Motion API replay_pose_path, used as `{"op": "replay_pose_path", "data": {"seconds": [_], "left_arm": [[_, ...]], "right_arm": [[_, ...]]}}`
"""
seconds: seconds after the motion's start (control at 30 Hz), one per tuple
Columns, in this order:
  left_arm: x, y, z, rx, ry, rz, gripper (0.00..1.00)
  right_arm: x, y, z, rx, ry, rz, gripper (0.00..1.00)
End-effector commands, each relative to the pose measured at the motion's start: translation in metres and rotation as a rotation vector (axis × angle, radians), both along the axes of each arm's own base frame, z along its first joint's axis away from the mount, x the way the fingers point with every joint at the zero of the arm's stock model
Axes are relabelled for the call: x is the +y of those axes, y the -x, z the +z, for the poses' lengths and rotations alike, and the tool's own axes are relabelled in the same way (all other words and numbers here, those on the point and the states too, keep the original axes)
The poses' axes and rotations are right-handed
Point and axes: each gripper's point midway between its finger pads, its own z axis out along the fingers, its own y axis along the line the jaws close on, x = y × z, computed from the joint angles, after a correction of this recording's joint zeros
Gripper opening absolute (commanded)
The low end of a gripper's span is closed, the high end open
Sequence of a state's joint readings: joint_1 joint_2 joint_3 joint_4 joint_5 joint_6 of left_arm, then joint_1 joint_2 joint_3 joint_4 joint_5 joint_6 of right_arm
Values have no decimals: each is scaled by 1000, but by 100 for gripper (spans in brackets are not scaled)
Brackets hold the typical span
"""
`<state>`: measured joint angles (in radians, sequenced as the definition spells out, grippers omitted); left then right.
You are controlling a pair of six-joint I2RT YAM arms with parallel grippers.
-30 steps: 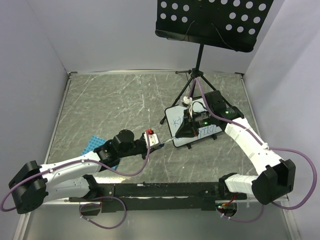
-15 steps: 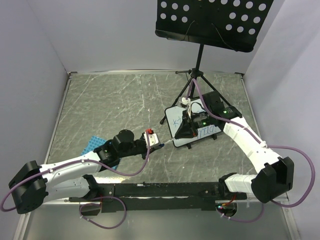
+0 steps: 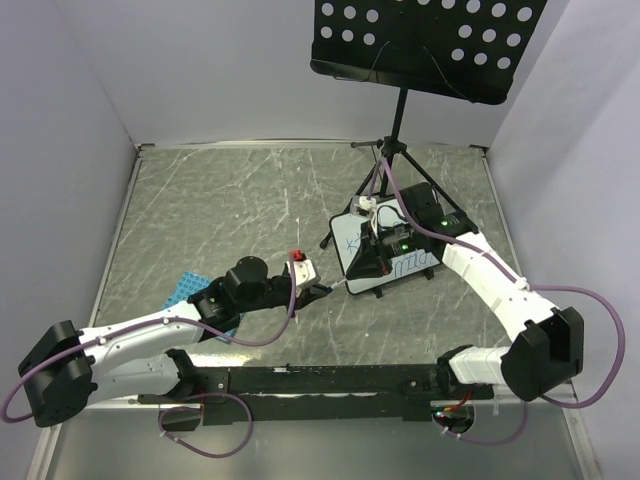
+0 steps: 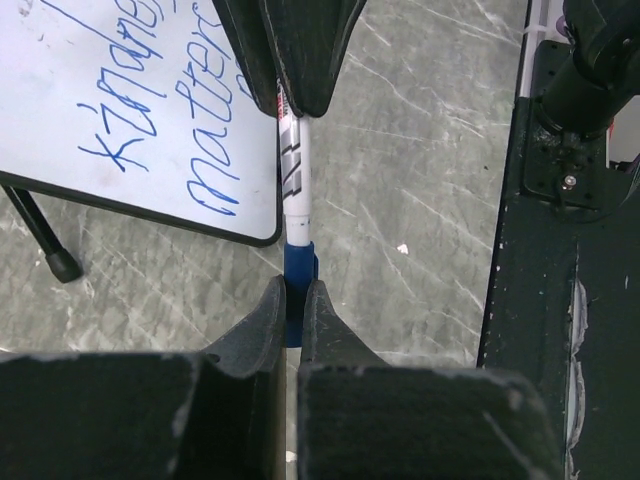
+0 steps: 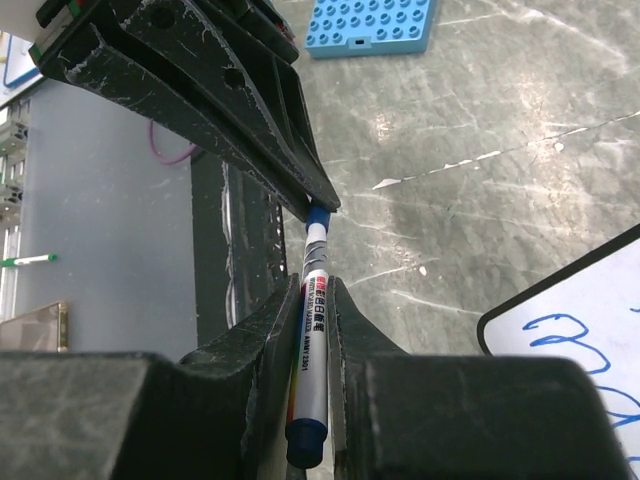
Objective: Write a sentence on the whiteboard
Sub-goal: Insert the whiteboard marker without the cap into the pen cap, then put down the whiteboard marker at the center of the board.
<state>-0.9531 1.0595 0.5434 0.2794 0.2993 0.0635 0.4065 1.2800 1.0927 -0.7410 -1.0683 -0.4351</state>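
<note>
From above, your left hand reaches out over the desk and is closed on the blue cap of a marker. Your right hand is clamped on the other end of that marker. The whiteboard lies under and just beyond the right hand, and ahead and to the right of the left one. The sentence shows on it in blue, partly hidden by the right arm. A music stand rises behind the right hand. A blue plate lies back beside the left forearm.

In the left wrist view, your left fingers pinch the cap, which meets the white barrel. The barrel runs straight ahead into the right hand, closed around it. The whiteboard sits ahead and to the left, its near corner just beside the marker, and the script reads roughly "Kindne" over "matter" before the view cuts it off.

In the right wrist view, your right fingers squeeze the barrel, dark blue butt toward the camera. The left hand meets the far end. A whiteboard corner with blue strokes lies to the right.
</note>
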Motion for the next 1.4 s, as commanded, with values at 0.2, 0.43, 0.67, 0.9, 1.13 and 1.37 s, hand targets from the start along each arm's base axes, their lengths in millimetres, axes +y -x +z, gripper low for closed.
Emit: {"op": "replay_pose_path", "data": {"seconds": [0.2, 0.43, 0.67, 0.9, 1.13, 1.37], "left_arm": [[-38, -1, 61, 39, 204, -59, 1], [-42, -15, 85, 10, 300, 9, 1], [-37, -14, 75, 28, 284, 24, 1], [-9, -1, 24, 118, 209, 79, 1], [15, 9, 6, 196, 206, 146, 1], [35, 12, -21, 316, 195, 253, 1]], "right_arm": [[15, 2, -18, 44, 3, 60, 0], [20, 5, -32, 79, 25, 79, 0], [23, 4, -38, 88, 39, 90, 0], [20, 4, -24, 32, 28, 89, 23], [18, 5, 6, -5, -22, 112, 75], [-8, -22, 51, -132, -54, 19, 100]]}}
